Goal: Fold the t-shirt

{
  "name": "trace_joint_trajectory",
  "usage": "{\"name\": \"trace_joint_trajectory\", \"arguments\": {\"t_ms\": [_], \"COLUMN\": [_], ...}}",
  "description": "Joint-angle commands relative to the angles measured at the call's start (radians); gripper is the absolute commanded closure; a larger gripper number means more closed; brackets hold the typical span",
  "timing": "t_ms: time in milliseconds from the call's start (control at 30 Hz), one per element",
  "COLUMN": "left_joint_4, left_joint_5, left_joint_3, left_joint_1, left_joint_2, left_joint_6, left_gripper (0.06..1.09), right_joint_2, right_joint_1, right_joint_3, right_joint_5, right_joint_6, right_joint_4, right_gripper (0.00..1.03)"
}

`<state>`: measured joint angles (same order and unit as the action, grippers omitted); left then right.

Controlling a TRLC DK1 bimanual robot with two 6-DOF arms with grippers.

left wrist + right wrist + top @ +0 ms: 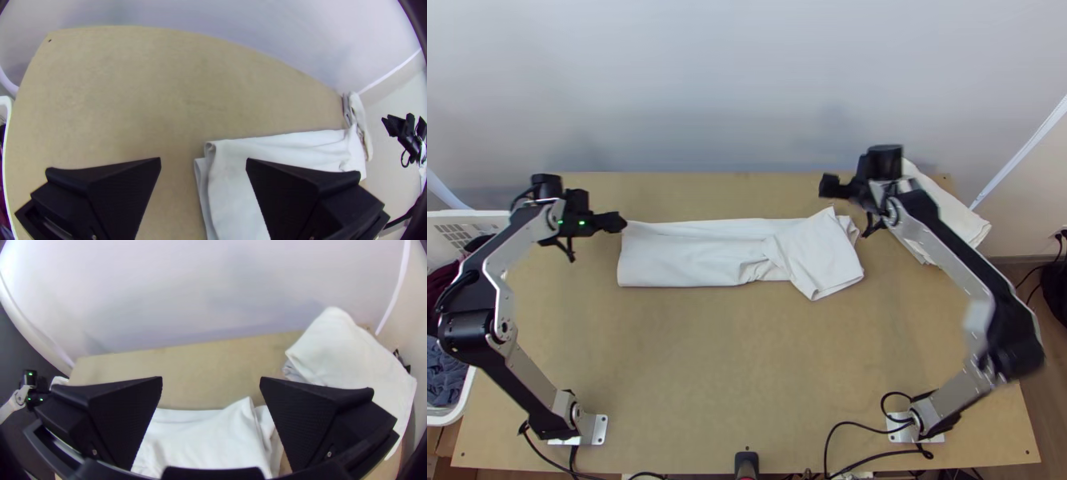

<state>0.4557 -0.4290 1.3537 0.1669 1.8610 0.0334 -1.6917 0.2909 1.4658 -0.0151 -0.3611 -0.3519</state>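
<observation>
The white t-shirt (699, 254) lies as a long, narrow folded strip across the table, its right end turned over at a slant and somewhat bunched. My left gripper (613, 222) is at the strip's left end; in the left wrist view the left gripper (203, 164) stands open, one finger over the layered edge of the shirt (235, 186). Above the table, beyond the shirt's right end, is my right gripper (831, 186). In the right wrist view the right gripper (211, 384) is open, with the shirt (209, 440) beneath and nothing held.
A pile of folded white cloth (951, 216) lies at the table's back right corner. At the left edge stands a white basket (451, 228) with dark clothes in it. Cables (863, 424) run along the near edge, and a wall rises behind the table (731, 360).
</observation>
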Motion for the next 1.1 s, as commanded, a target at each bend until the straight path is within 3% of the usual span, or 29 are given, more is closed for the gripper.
{"name": "trace_joint_trajectory", "arguments": {"t_ms": [0,167,367,500,1067], "left_joint_4": [0.072,0.130,0.172,0.163,0.115], "left_joint_5": [-0.116,-0.189,-0.203,-0.189,-0.119], "left_joint_3": [0.002,-0.054,-0.131,-0.146,-0.113], "left_joint_1": [0.031,0.037,0.014,0.006,-0.141], "left_joint_2": [-0.036,-0.040,-0.033,-0.022,0.061], "left_joint_6": [0.013,0.095,0.195,0.204,0.140], "left_gripper": [0.16,0.17,0.17,0.17,0.17], "right_joint_2": [0.096,0.153,0.144,0.141,0.153], "right_joint_1": [0.017,0.033,-0.059,-0.095,-0.104], "right_joint_3": [-0.005,0.070,0.235,0.295,0.389], "right_joint_5": [0.006,-0.019,-0.332,-0.404,-0.418], "right_joint_6": [-0.038,-0.095,-0.368,-0.438,-0.441], "right_joint_4": [-0.019,-0.124,-0.229,-0.245,-0.294], "right_gripper": [0.04,0.04,0.04,0.04,0.04]}}
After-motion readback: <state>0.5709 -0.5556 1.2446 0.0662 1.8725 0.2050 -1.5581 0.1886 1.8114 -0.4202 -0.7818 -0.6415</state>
